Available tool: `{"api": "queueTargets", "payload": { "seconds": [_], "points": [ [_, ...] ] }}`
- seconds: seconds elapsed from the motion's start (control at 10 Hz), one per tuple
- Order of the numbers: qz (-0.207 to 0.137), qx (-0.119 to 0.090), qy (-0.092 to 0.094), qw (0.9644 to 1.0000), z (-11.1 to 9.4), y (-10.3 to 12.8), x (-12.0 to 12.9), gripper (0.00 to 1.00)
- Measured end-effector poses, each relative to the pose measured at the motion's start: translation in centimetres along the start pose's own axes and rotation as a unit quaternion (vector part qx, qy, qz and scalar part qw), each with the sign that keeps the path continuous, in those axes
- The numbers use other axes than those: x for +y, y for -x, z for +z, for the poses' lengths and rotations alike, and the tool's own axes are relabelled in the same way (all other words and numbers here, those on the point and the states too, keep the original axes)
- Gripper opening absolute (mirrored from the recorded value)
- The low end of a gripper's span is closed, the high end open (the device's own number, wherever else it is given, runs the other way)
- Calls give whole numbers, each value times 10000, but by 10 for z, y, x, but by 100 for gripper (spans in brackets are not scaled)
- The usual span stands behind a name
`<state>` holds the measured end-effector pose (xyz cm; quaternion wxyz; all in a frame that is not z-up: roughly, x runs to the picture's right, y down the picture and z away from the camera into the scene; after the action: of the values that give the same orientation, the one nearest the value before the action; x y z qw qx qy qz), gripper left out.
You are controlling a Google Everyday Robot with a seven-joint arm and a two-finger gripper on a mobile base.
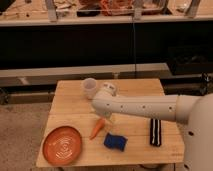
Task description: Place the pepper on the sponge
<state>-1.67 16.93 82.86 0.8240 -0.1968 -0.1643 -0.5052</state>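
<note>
The pepper [97, 128] is a slim orange tapered vegetable lying on the wooden table [75, 102], just left of the blue sponge [115, 141]. They lie close together, and I cannot tell whether they touch. My white arm reaches in from the right across the table. The gripper [107, 117] is at the arm's left end, just above and right of the pepper's upper end, mostly hidden behind the arm's wrist.
A round orange plate [62, 144] sits at the table's front left corner. A black oblong block with white stripes [156, 132] lies at the right. A translucent white cup [89, 88] stands at the back.
</note>
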Motion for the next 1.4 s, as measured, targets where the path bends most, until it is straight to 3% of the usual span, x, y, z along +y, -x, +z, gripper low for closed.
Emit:
{"api": "queueTargets", "payload": {
  "seconds": [0.9, 1.4],
  "points": [
    [-71, -159, -146, 9997, 15, 6, 4, 80],
    [67, -318, -230, 9992, 21, 9, 6, 80]
  ]
}}
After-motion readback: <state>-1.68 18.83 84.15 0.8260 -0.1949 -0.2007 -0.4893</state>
